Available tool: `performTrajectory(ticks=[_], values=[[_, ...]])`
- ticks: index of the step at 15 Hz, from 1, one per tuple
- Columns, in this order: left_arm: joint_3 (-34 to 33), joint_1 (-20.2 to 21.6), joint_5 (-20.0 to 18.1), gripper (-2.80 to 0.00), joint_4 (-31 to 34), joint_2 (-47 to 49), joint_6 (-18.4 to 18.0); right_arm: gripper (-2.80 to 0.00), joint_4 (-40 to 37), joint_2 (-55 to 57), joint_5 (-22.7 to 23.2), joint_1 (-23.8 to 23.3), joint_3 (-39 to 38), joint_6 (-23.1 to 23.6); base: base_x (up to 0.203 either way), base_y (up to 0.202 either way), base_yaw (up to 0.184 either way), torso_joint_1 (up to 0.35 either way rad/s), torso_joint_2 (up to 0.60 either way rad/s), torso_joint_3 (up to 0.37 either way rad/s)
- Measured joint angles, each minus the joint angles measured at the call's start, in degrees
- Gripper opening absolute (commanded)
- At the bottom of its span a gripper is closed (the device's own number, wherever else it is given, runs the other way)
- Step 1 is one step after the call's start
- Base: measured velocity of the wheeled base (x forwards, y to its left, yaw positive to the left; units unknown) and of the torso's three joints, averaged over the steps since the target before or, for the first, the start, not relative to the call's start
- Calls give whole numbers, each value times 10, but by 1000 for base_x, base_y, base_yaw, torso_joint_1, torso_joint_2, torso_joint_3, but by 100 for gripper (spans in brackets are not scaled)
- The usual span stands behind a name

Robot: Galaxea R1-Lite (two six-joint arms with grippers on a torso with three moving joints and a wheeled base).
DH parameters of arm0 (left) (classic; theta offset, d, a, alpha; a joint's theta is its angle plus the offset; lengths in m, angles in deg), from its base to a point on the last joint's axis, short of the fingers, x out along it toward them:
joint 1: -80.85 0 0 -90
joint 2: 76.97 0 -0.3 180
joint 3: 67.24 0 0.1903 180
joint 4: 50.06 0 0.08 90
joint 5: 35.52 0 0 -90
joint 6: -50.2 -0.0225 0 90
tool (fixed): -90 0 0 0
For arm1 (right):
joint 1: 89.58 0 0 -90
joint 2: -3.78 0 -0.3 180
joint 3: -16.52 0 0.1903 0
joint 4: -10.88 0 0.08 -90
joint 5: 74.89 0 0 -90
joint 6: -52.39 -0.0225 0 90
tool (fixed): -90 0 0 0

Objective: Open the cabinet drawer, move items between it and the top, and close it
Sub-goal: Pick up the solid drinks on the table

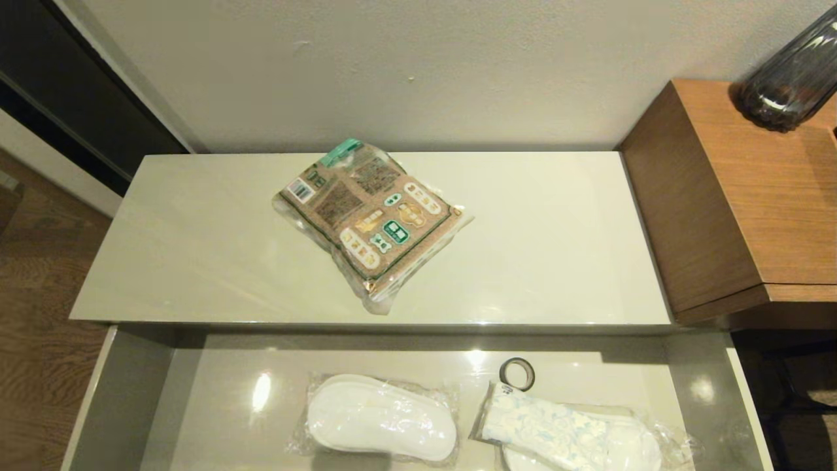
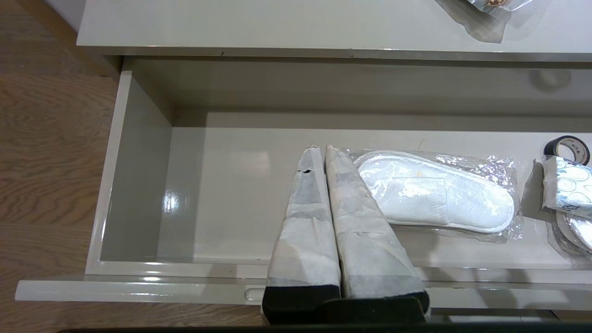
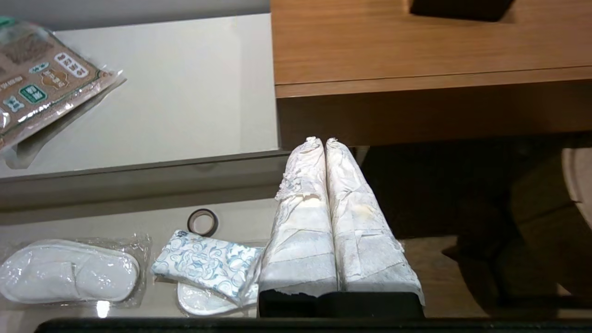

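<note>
The cabinet drawer (image 1: pixel 124 392) stands pulled out below the top (image 1: pixel 196 248). On the top lies the brown-and-green packet (image 1: pixel 369 219), its green tab toward the wall. Inside the drawer, at the right, the white pack with the blue pattern (image 1: pixel 549 428) rests partly on a bagged slipper. Neither gripper shows in the head view. My left gripper (image 2: pixel 322 149) is shut and empty, hanging over the drawer's front rim (image 2: pixel 138 270) beside a bagged slipper. My right gripper (image 3: pixel 323 141) is shut and empty, at the drawer's right end just beside the white pack (image 3: pixel 208 266).
A white slipper in a clear bag (image 1: pixel 382 418) and a small dark tape ring (image 1: pixel 517 373) lie in the drawer. A taller orange-brown wooden unit (image 1: pixel 739 196) with a dark vase (image 1: pixel 794 72) adjoins the top's right end. A wall runs behind; wood floor lies left.
</note>
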Motion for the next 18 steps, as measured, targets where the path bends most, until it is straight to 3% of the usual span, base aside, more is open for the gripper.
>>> performTrajectory(ticks=[4, 9, 11, 14, 18], values=[[0, 0, 0, -280, 0, 0, 0, -280, 130, 0, 23, 0, -145, 4, 0, 0, 0, 0, 0, 0], [0, 0, 0, -280, 0, 0, 0, -280, 365, 0, 47, 0, -345, 44, 0, 0, 0, 0, 0, 0], [0, 0, 0, -280, 0, 0, 0, -280, 362, 0, 51, 0, -365, 52, 0, 0, 0, 0, 0, 0], [0, 0, 0, -280, 0, 0, 0, -280, 265, 0, 58, 0, -369, 43, 0, 0, 0, 0, 0, 0], [0, 0, 0, -280, 0, 0, 0, -280, 268, 0, 58, 0, -371, 40, 0, 0, 0, 0, 0, 0]])
